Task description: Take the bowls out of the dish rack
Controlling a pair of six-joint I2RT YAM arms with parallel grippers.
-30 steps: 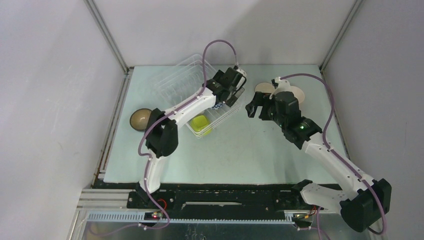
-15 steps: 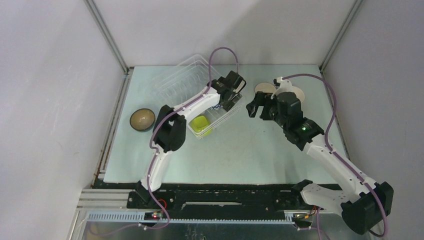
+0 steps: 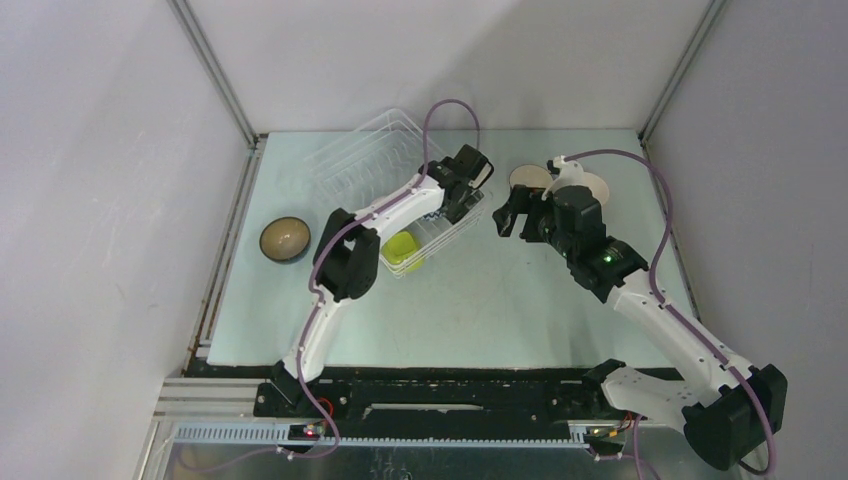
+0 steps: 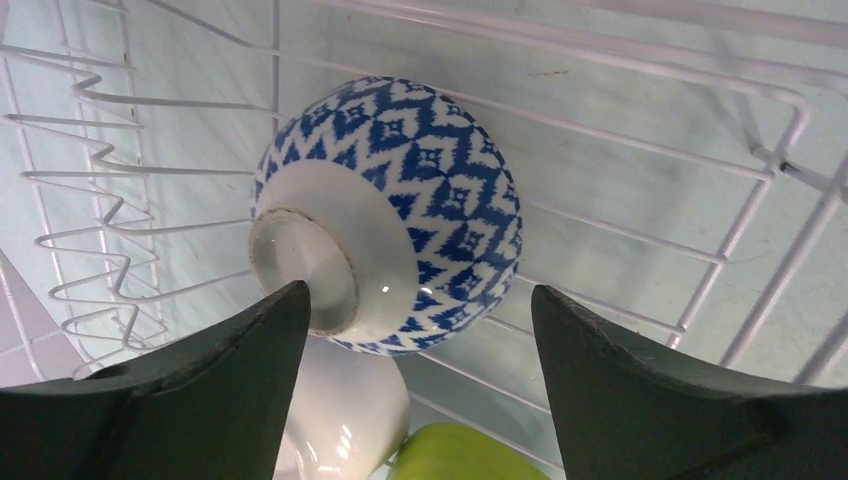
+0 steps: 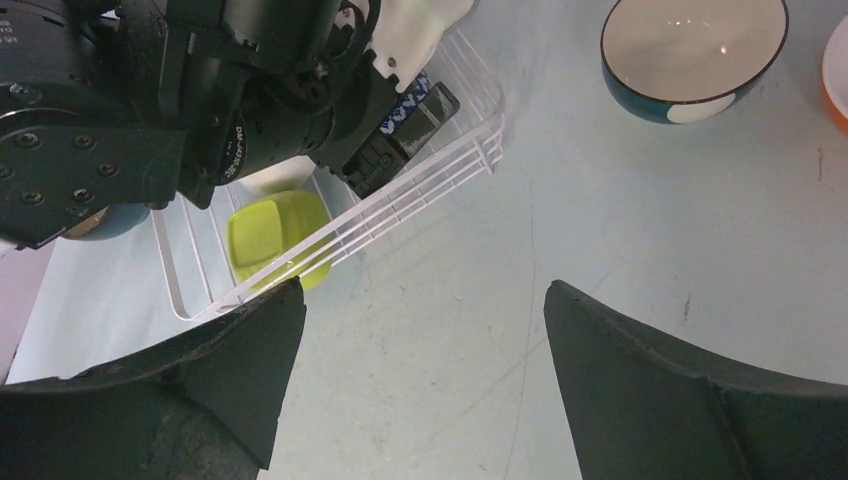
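The white wire dish rack [image 3: 352, 160] stands at the back left of the table. My left gripper [image 3: 463, 197] is open inside its right end. In the left wrist view the blue-and-white patterned bowl [image 4: 410, 200] lies on its side in the rack [image 4: 640, 50], between and just beyond the gripper's [image 4: 420, 292] open fingers. A white bowl [image 4: 350, 420] and a lime green bowl [image 4: 465, 455] lie below it. My right gripper [image 3: 508, 215] is open and empty over bare table [image 5: 430, 330] right of the rack [image 5: 420, 190].
A teal bowl [image 5: 693, 50] and an orange bowl [image 5: 838, 70] stand upright on the table at the back right. A dark bowl [image 3: 285, 239] stands upright near the left table edge. Grey walls close in the table on three sides.
My left arm has swung its elbow right and the gripper has sunk a little deeper into the rack. The right arm has barely moved.
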